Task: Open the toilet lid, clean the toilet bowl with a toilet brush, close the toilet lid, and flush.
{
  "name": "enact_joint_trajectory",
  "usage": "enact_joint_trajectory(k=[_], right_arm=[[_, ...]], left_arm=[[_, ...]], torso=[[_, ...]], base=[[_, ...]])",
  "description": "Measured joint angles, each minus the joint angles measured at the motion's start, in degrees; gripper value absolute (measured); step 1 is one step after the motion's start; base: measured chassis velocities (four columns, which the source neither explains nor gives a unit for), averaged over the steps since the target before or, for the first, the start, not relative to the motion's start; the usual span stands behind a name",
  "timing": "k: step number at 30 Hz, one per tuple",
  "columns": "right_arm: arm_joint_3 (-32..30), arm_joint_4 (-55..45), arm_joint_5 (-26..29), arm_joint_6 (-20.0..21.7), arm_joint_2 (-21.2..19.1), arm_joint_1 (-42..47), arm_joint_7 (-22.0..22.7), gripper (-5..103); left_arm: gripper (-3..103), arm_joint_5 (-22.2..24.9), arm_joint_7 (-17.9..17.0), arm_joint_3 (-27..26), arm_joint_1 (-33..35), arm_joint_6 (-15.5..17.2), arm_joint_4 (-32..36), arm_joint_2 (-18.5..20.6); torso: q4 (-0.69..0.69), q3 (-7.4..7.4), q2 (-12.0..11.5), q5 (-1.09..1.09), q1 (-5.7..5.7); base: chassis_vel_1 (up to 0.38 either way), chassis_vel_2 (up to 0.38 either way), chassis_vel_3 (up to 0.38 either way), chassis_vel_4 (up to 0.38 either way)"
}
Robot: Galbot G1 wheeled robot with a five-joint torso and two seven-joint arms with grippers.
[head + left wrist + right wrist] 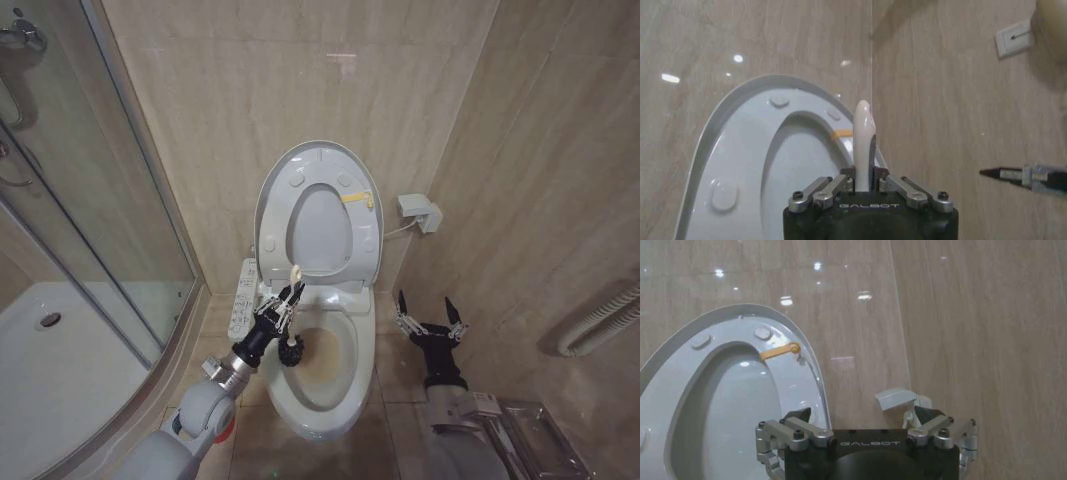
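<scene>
Toilet brush (pixel 291 325) gripped in left hand (pixel 284 303) marked GALBOT, over toilet bowl (pixel 325 385), right hand (pixel 428 314) open, empty

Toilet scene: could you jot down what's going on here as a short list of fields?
lid: raised against the wall
seat: raised too
bowl: open, yellowish stain inside
brush: dark head at the bowl's left rim
left gripper: shut on the brush handle
right gripper: open, empty, right of the bowl
</scene>
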State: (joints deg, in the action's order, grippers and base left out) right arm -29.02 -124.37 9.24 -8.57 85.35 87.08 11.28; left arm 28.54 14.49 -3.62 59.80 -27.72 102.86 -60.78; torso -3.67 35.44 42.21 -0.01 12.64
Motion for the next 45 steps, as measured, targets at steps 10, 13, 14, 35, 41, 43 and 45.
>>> enact_joint_trajectory(k=[10, 13, 14, 35, 41, 43, 45], right_arm=[[0.0, 0.0, 0.0, 0.0, 0.0, 0.0, 0.0, 100], [0.0, 0.0, 0.0, 0.0, 0.0, 0.0, 0.0, 100], [0.0, 0.0, 0.0, 0.0, 0.0, 0.0, -0.01, 100], [0.0, 0.0, 0.0, 0.0, 0.0, 0.0, 0.0, 100], [-0.01, 0.0, 0.0, 0.0, 0.0, 0.0, 0.0, 100], [0.0, 0.0, 0.0, 0.0, 0.0, 0.0, 0.0, 100], [-0.01, 0.0, 0.0, 0.0, -0.01, 0.0, 0.0, 100]], left_arm=[[17, -0.27, -3.14, -3.24, 3.56, -0.05, 4.86, 3.04], [17, -0.19, -4.07, -6.13, 6.6, -0.1, 6.58, 5.41], [17, -0.17, -4.8, -8.96, 9.08, -0.1, 7.89, 6.64], [17, -7.32, -8.27, -34.64, 39.84, -5.24, 17.36, -2.49], [17, -7.2, -9.78, -31.98, 35.14, -8.68, 7.93, -2.14], [17, -6.94, -10.01, -31.92, 34.25, -9.85, 5.53, -2.24], [17, -6.78, -10.07, -31.6, 33.22, -11.05, 2.78, -2.35]], torso=[[-0.01, 0.0, 0.0, 0.01, 0.0], [-0.01, 0.0, 0.0, -0.01, 0.0], [0.02, 0.0, 0.0, 0.01, 0.01], [0.03, 0.0, 0.01, 0.02, 0.0], [-0.01, 0.01, 0.0, 0.02, 0.0], [0.0, 0.01, 0.0, 0.02, 0.0], [0.02, 0.01, 0.01, 0.0, 0.0]], base=[[0.0, 0.0, 0.0, 0.0], [0.0, 0.0, 0.0, 0.0], [0.0, 0.0, 0.0, 0.0], [0.0, 0.0, 0.0, 0.0], [0.0, 0.0, 0.0, 0.0], [0.0, 0.0, 0.0, 0.0], [0.0, 0.0, 0.0, 0.0]])
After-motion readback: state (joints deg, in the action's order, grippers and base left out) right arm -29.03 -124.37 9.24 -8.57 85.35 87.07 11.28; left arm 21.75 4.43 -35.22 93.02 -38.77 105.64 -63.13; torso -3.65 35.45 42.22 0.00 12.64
